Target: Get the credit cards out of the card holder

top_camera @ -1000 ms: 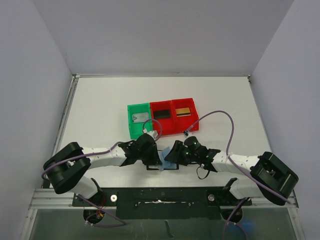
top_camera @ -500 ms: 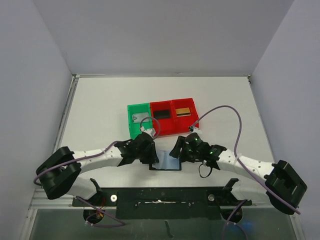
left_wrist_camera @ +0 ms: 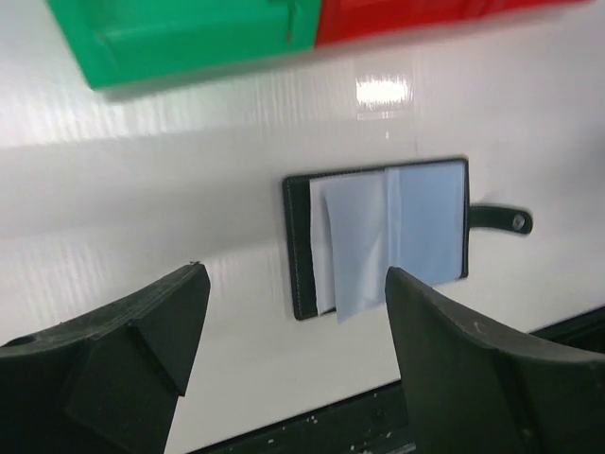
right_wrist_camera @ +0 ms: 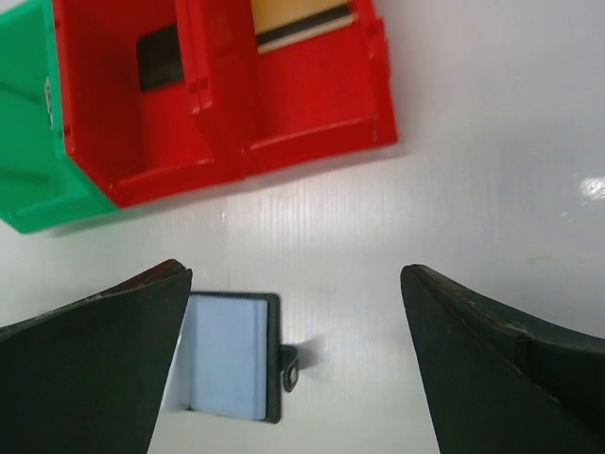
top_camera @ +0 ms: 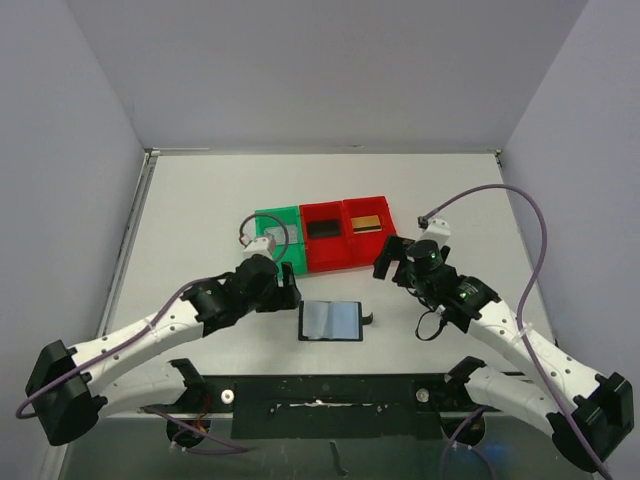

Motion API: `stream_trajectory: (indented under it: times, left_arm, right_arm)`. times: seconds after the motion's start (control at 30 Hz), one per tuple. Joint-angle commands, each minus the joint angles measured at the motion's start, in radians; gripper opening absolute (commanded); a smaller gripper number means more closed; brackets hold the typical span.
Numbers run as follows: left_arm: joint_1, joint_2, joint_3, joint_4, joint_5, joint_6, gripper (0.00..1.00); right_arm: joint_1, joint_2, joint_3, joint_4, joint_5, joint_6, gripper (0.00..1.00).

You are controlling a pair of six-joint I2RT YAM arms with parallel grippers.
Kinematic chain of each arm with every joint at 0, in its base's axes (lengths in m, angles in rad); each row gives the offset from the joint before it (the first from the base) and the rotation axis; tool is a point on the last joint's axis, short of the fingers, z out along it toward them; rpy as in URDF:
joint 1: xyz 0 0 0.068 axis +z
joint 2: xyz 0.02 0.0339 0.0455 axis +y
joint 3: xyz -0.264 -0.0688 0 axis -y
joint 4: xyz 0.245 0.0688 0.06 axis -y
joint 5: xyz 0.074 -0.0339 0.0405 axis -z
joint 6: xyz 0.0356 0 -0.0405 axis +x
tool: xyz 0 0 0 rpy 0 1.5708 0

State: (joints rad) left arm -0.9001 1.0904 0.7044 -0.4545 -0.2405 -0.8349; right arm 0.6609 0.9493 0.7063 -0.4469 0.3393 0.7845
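Observation:
The card holder [top_camera: 332, 320] lies spread flat on the table near the front edge, grey-blue pockets up and its strap tab [top_camera: 368, 320] pointing right. It also shows in the left wrist view [left_wrist_camera: 383, 236] and the right wrist view [right_wrist_camera: 232, 355]. A black credit card [top_camera: 322, 228] lies in the middle red bin and a gold one [top_camera: 367, 223] in the right red bin. My left gripper [top_camera: 284, 288] hovers open to the holder's upper left, holding nothing. To its upper right my right gripper [top_camera: 390, 258] is wide open and equally empty.
Three bins stand in a row behind the holder: green [top_camera: 296, 215], red [top_camera: 322, 260], red [top_camera: 388, 225]. My left wrist covers part of the green bin. A purple cable arcs over my right arm. The table's dark front rail [top_camera: 320, 395] runs just below the holder.
Both grippers have opened and drawn back from the card holder, the left one to the left, the right one up and to the right. The holder now lies flat, untouched.

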Motion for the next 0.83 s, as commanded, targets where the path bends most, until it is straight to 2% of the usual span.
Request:
stream_trajectory:
  times: [0.0, 0.13, 0.27, 0.43, 0.8]
  left_arm:
    - [0.121, -0.105, 0.126, -0.11, -0.102, 0.103, 0.76]
    - [0.291, -0.166, 0.22, -0.19, -0.117, 0.211, 0.8]
    - [0.457, -0.204, 0.32, -0.244, -0.123, 0.31, 0.86]
    - [0.612, -0.195, 0.43, -0.314, -0.145, 0.368, 0.9]
    - [0.64, -0.272, 0.508, -0.331, -0.161, 0.337, 0.9]
  right_arm:
    - [-0.064, -0.06, 0.091, 0.062, 0.071, -0.252, 0.98]
    - [-0.066, -0.089, 0.158, 0.086, 0.063, -0.351, 0.97]
    - [-0.067, -0.106, 0.219, 0.073, 0.074, -0.38, 0.98]
    - [-0.065, -0.108, 0.309, 0.032, 0.094, -0.39, 0.98]
    - [-0.064, -0.165, 0.376, 0.009, 0.15, -0.416, 0.98]
